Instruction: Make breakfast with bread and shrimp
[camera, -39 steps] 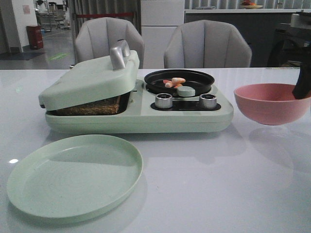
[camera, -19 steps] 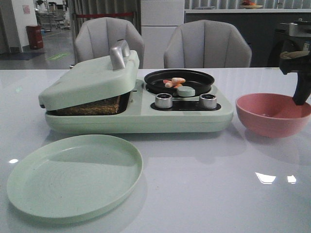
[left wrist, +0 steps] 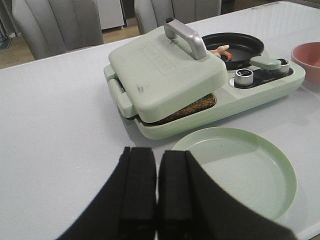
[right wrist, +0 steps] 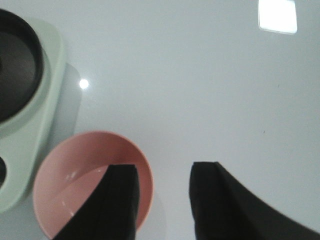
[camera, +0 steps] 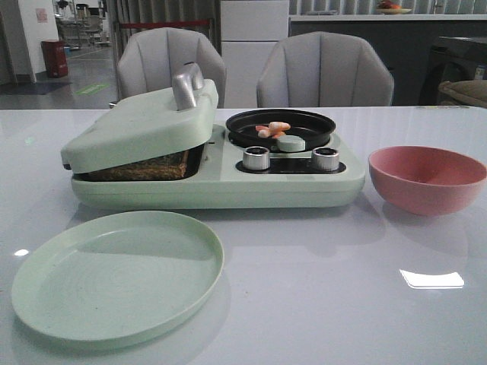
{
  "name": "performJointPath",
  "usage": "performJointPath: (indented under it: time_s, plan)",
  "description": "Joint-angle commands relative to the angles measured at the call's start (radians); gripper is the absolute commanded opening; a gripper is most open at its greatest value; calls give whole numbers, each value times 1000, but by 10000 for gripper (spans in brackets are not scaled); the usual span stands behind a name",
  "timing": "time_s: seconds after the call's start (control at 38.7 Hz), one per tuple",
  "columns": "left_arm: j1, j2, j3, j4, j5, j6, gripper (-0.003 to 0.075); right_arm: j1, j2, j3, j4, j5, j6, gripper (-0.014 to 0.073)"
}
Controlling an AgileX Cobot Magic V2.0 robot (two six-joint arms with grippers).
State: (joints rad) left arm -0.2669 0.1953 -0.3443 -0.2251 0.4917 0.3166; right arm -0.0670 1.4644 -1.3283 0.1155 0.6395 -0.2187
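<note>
A staged dining corner inside an office or lab: grey padded chairs [camera: 319, 68] behind a white table [camera: 319, 304], open floor at upper left.

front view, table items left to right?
green plate → sandwich press with its lid ajar over the bread → black pan holding the shrimp → pink bowl. The plate sits nearer the camera and partly overlaps the press in span; neither hand shows in this view.
</note>
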Motion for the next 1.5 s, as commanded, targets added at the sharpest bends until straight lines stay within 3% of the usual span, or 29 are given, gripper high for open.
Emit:
performJointPath:
  time_s: [0.0,0.46,0.72,1.03,1.26,1.47]
  plan:
    - [-7,10,-25,-10,-76,-12,112,38,-113,9,15,-96,-14,373]
    - [-7,10,-25,-10,-89,-12,112,223,-629,585,84,-603,-14,373]
    - [-7,10,-25,-10,-92,-12,112,291,-897,863,85,-738,-14,373]
    - [-7,10,-25,-19,-108,-12,112,305,-1238,1109,162,-749,13,373]
    - [-7,10,-25,-19,-113,-12,112,305,-1338,1184,164,-722,12,368]
    - [-7,10,-25,-19,-113,-12,112,305,-1337,1184,164,-706,12,237]
